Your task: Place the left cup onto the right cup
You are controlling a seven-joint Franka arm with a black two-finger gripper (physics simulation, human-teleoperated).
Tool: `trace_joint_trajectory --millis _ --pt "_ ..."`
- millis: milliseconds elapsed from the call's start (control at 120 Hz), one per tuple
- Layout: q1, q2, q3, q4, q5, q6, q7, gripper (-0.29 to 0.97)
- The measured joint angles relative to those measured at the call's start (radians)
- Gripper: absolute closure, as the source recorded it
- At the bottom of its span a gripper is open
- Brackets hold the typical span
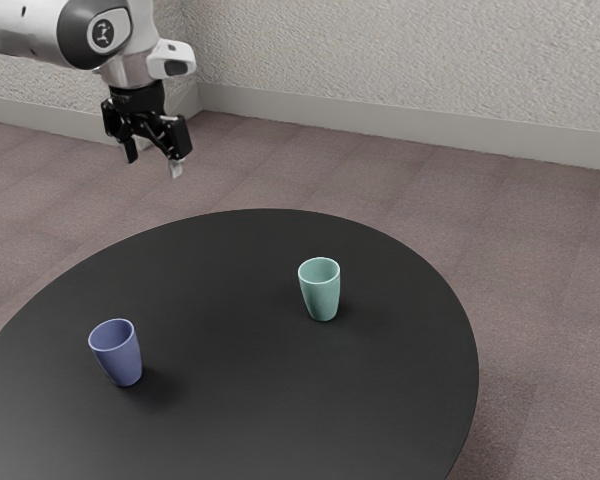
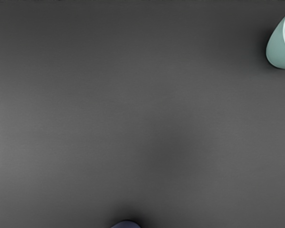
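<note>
Well above the desk (image 1: 230, 420) and back from its far edge, the claw (image 1: 154, 158) hangs on the arm that enters from the exterior view's upper left. Its two fingers stand spread with nothing between them, the posture of a hand about to approach rather than one carrying.

Both cups stand upright, mouths up, on the round black desk, well apart from each other and from the claw. The blue cup (image 1: 115, 352) sits well in from the desk's front edge, toward the exterior view's left; judged from the task sentence, it is the one to be lifted. The green cup (image 1: 319, 288) stands nearer the desk's middle, toward the exterior view's right, and serves as the receiver. Neither cup is touched, so the task is judged to be at its outset.

Wrist view: the camera looks down on bare desk, with the green cup (image 2: 282, 42) off to one side of the hand and a dark rounded sliver (image 2: 125, 224) close under it. The sliver is probably the blue cup's rim, though too little shows to be sure.

Next, the claw has to travel down to the blue cup and close across it. Both cups taper toward the base — a smooth wall may slip, and an off-centre release over the green mouth could tip either cup.
</note>
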Motion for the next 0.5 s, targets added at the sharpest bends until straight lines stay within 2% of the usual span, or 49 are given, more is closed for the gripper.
trace_joint_trajectory --millis 150,500 --pt "0.0 -0.002 -0.008 -0.001 0.0 0.001 -0.001 0.0" --pt "-0.008 0.002 -0.099 -0.016 0.01 -0.006 -0.075 0.0"
